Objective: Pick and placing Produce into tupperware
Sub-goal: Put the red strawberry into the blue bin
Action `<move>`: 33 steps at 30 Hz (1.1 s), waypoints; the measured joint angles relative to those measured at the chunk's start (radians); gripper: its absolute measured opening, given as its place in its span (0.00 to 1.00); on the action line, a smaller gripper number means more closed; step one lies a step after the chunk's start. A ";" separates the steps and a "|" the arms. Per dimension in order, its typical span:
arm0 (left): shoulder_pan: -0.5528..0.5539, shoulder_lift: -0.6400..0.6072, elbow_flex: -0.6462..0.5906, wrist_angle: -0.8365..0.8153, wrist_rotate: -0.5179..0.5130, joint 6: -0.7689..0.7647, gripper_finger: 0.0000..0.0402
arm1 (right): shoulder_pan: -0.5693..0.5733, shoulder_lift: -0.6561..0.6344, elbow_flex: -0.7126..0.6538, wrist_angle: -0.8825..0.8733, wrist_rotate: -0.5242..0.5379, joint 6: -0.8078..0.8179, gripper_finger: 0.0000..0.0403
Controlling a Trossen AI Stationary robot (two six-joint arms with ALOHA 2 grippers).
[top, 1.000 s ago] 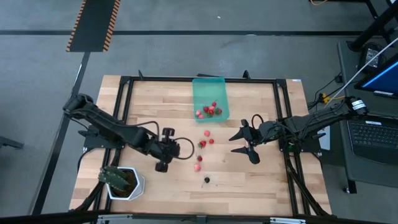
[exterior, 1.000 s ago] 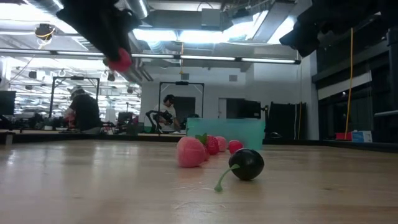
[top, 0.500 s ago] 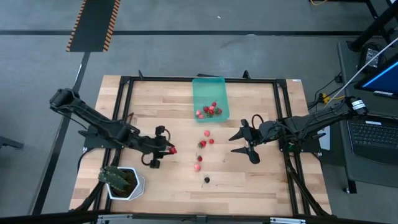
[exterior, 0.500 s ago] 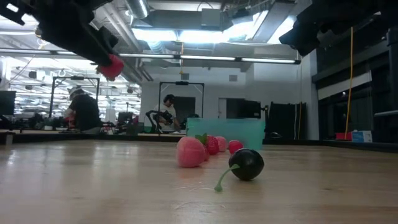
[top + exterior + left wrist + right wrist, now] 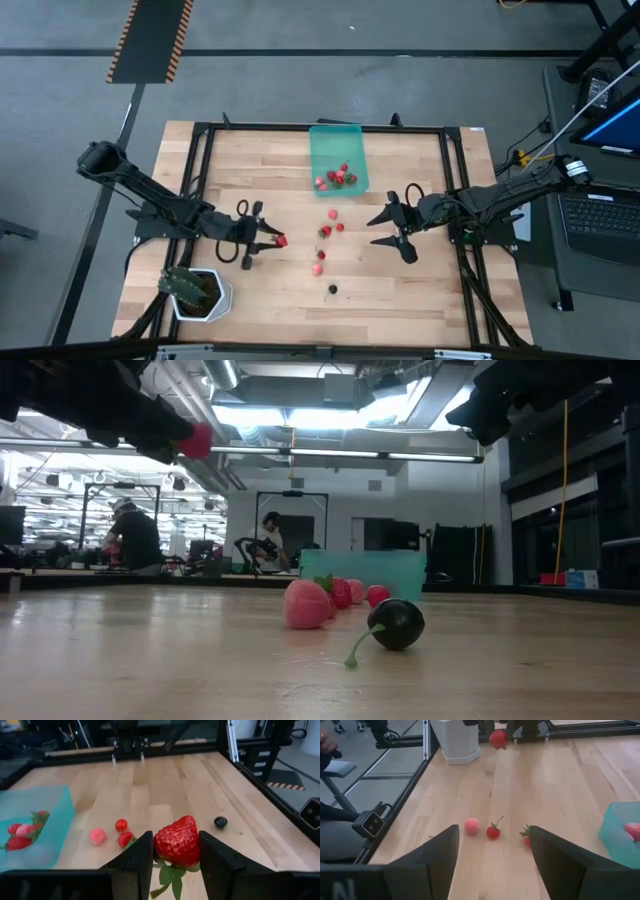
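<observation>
At far left of the table, near the front corner: white pot with a green plant. Just beyond it, left gripper raised above the wood, fingers pinched on a red strawberry, green leaves hanging below the pads; same fruit visible as a red dot at the tip from above and high up in the low view.

Toward the middle, on bare wood: loose fruits scattered in a short line, a pale pink one nearer the front, a small dark berry nearest the front edge, well apart from either gripper. In the low view, dark berry with a green stem just beside the pink fruit.

Behind these, at the table's far edge, centre: teal tupperware, several red fruits gathered at its near end.

Right of the loose fruits: right gripper, fingers spread wide, holding nothing, touching nothing, hovering over the wood with two small red fruits ahead of it.
</observation>
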 joint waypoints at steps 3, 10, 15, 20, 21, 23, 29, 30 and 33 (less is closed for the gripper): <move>0.002 0.000 0.000 0.028 0.000 0.019 0.30 | 0.000 0.000 0.000 0.006 0.000 -0.005 0.60; 0.047 0.000 0.000 0.033 -0.061 -0.005 0.30 | 0.000 0.000 0.000 0.016 0.000 -0.010 0.60; 0.079 0.001 0.000 0.043 -0.124 -0.007 0.30 | 0.000 0.000 0.000 0.020 0.000 -0.009 0.60; 0.109 0.003 0.000 0.078 -0.159 -0.006 0.30 | 0.000 0.000 0.000 0.020 0.000 -0.015 0.60; 0.115 0.003 0.000 0.078 -0.159 -0.006 0.30 | 0.000 0.000 0.000 0.020 0.000 -0.017 0.60; 0.129 0.003 0.000 0.078 -0.158 -0.006 0.30 | 0.000 0.000 0.000 0.020 0.000 -0.018 0.60; 0.191 0.045 0.000 0.144 -0.096 0.011 0.30 | 0.000 0.000 0.000 0.020 0.000 -0.021 0.60; 0.206 0.061 0.000 0.170 -0.087 0.023 0.30 | 0.000 0.000 0.000 0.020 0.000 -0.023 0.60; 0.263 0.119 0.000 0.263 -0.035 0.059 0.30 | 0.000 0.000 0.000 0.019 0.000 -0.034 0.60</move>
